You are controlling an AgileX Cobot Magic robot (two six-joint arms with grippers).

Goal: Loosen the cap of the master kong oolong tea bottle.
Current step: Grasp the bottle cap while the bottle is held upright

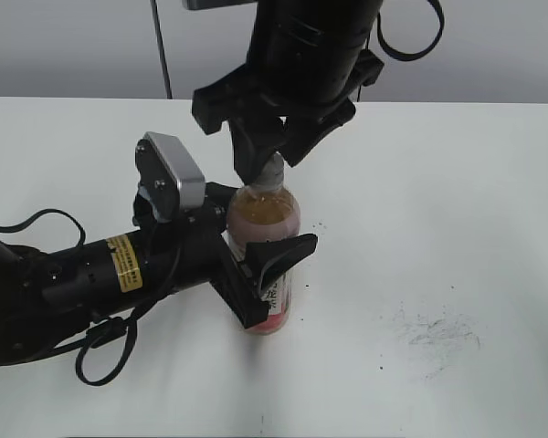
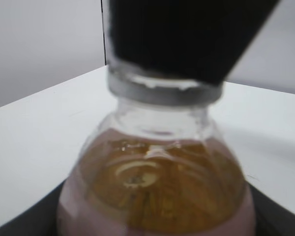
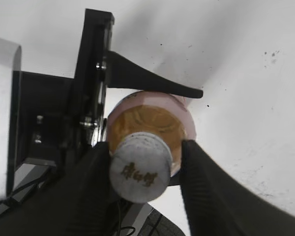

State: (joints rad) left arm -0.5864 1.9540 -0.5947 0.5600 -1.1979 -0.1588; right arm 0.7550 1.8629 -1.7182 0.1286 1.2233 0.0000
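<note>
The master kong oolong tea bottle stands upright on the white table, its amber tea showing through the shoulder. My left gripper is shut on the bottle's body from the left; one finger lies along its side. My right gripper comes down from above and straddles the grey-white cap. In the right wrist view the cap touches the left finger, while a narrow gap separates it from the right finger. The right gripper is open around the cap.
The table stretches to the right, with a patch of dark scuffs and specks at the front right. The left arm's black cable loops on the table at the front left. A grey wall rises behind the far edge.
</note>
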